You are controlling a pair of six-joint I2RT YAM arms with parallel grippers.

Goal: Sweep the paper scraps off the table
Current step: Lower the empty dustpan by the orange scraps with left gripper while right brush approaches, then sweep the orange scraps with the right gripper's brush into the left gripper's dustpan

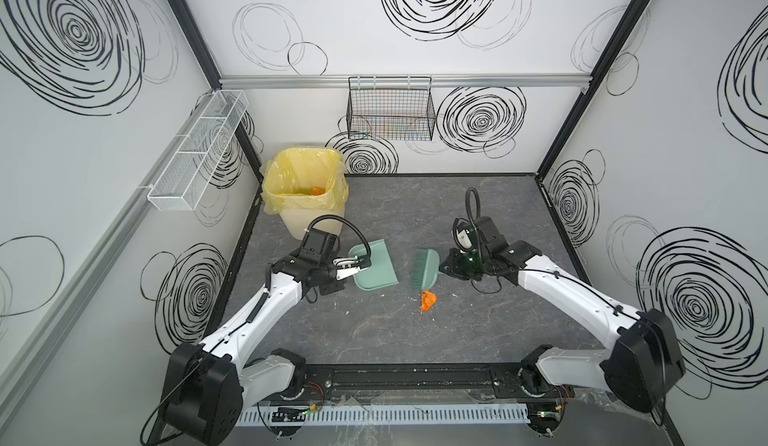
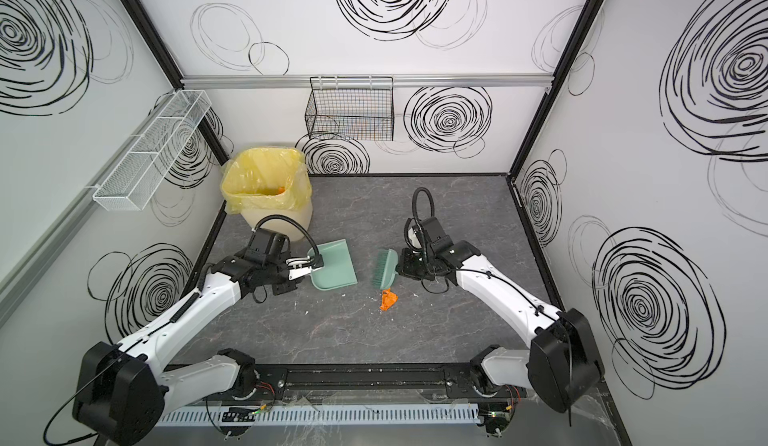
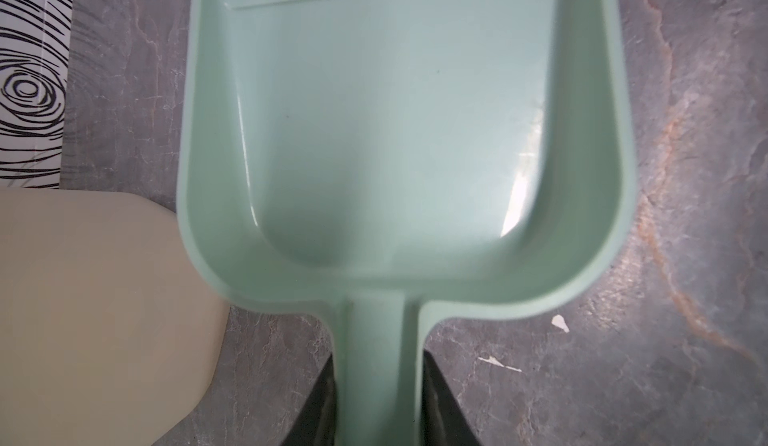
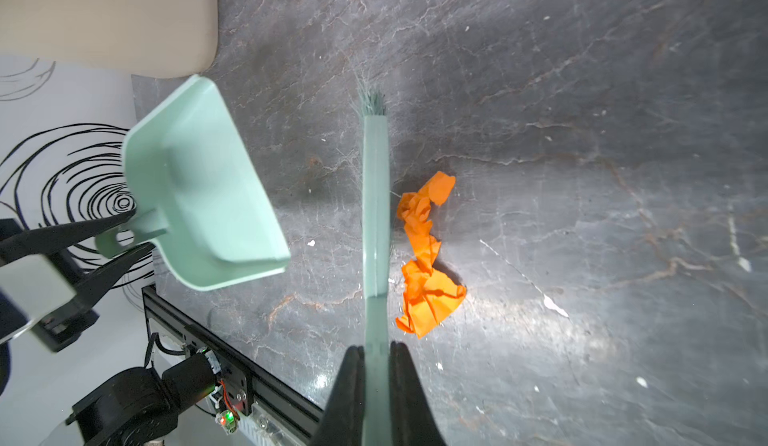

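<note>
Status: sweep step, one piece visible to collect.

- Left hand [image 1: 353, 268] is closed partway, clamped on the handle of the pale green plastic dustpan [image 1: 376, 269]. The left wrist view shows the pan empty. In the right wrist view it looks tilted, lip off the dark grey marbled counter [image 1: 415, 340].
- Right hand [image 4: 376, 352] is shut tight on the handle of the pale green plastic hand brush [image 1: 426, 269].
- The only paper scrap I can see on the counter is a crumpled orange one [image 1: 428, 300]. It lies mid-counter, just beside the brush, on the side away from the pan. No lilac pieces in view, only tiny white flecks.
- The beige bin with the yellow plastic liner [image 1: 303, 190] stands in the far left corner. An orange scrap [image 1: 316, 191] is inside it.

Next move, as I judge it: put the pan lip flat on the counter, mouth toward the scrap. Set the bristles down on the scrap's far side and draw it across into the pan. Risk: a lip gap lets the paper slide under.
</note>
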